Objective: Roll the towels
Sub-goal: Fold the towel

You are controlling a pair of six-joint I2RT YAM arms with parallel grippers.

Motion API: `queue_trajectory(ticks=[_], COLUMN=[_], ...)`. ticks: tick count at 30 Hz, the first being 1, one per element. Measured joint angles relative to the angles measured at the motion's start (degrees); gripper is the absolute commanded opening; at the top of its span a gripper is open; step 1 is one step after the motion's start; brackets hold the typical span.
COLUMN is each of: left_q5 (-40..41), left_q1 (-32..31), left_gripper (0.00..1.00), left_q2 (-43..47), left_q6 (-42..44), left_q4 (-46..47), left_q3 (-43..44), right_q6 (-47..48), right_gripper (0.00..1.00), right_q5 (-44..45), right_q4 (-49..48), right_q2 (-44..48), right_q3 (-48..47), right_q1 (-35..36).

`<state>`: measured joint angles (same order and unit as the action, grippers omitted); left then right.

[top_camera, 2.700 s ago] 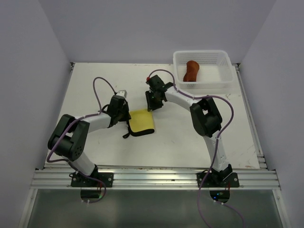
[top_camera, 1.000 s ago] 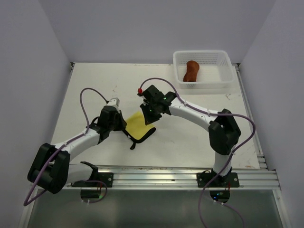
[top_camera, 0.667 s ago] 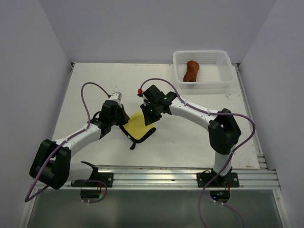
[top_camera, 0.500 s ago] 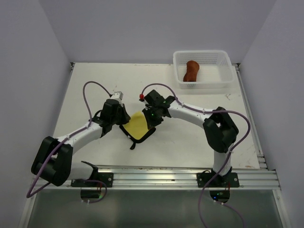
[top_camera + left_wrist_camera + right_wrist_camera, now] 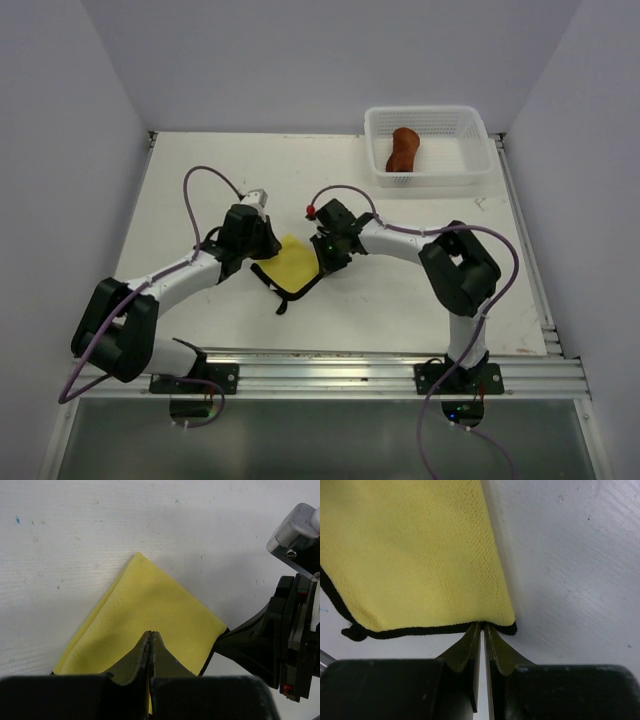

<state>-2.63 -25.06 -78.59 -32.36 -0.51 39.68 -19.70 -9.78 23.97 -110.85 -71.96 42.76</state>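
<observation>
The yellow towel (image 5: 290, 262) is being held folded on the desk (image 5: 400, 300), pinched at the dark hem by the closed right hand (image 5: 482, 626), with the closed left hand above it. From above, its ends are being hidden by them. The rust-brown towel (image 5: 403, 150) is lying in the basket (image 5: 478, 172). Compared with earlier, the hands are being held about as far apart.

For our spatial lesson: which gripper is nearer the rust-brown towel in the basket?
Right. The right gripper lies left of the rust-brown towel; the left gripper farther left, beyond the yellow towel.
</observation>
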Motion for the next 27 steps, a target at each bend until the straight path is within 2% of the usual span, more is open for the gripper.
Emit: queue_trajectory(ticks=[3, 6, 7, 10, 17, 21, 27], left_q5=[-0.3, -0.8, -1.1, -1.6, -3.0, -3.2, -3.2], left_q1=[-0.6, -0.8, -0.9, -0.9, -0.9, -0.9, -1.3], left_gripper=[0.0, 0.1, 0.16, 0.23, 0.32, 0.35, 0.38], left_q2=[-1.3, -3.2, -4.2, -7.7, -15.5, -19.1, -21.7], left_q6=[0.0, 0.2, 0.4, 0.6, 0.5, 0.4, 0.3], left_q4=[0.0, -0.2, -0.8, -3.2, -7.4, -9.9, -12.5], left_q3=[0.4, 2.0, 3.3, 8.9, 20.0, 22.8, 23.1], right_q6=[-0.1, -0.1, -0.1, -0.4, -2.6, -3.9, -5.0], right_gripper=[0.11, 0.12, 0.13, 0.17, 0.3, 0.33, 0.38], right_q5=[-0.1, 0.0, 0.0, -0.1, -0.8, -1.9, -3.3], right_q4=[-0.7, -0.5, 0.3, 1.4, 0.5, -1.3, -2.8], right_q2=[0.7, 2.0, 3.0, 6.5, 15.6, 14.1, 5.3], right_q3=[0.8, 2.0, 2.5, 3.7, 6.3, 6.2, 2.4], right_q1=[0.0, 0.0, -0.1, -0.2, -2.8, -4.7, -5.3])
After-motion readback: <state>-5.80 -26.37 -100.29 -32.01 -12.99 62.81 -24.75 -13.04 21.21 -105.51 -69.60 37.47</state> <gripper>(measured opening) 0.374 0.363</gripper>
